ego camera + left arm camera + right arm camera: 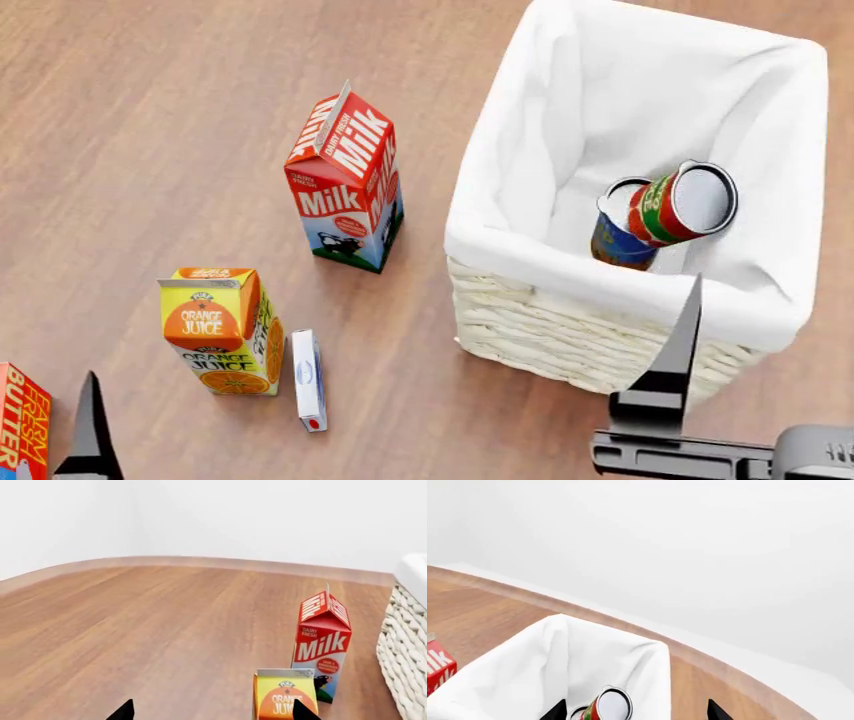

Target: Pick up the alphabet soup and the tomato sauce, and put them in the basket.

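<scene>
The cream wicker basket (pixel 561 335) with its white lining stands at the right of the wooden table. Inside it the blue alphabet soup (pixel 614 243) stands upright, and the red and green tomato sauce (pixel 671 208) leans tilted against it. My right gripper (pixel 635 712) hangs open above the basket's near side, holding nothing; the tomato sauce (pixel 608 707) shows below, between its fingers (pixel 677 345). The left gripper (pixel 213 713) is open and empty, low over the table at the left. One of its fingertips (pixel 91 420) shows near the butter box.
A milk carton (pixel 344 185) stands left of the basket. An orange juice carton (pixel 220 330) is nearer, with a small white box (pixel 308 380) lying beside it. A butter box (pixel 19 420) sits at the left edge. A white wall rises beyond the table's far edge.
</scene>
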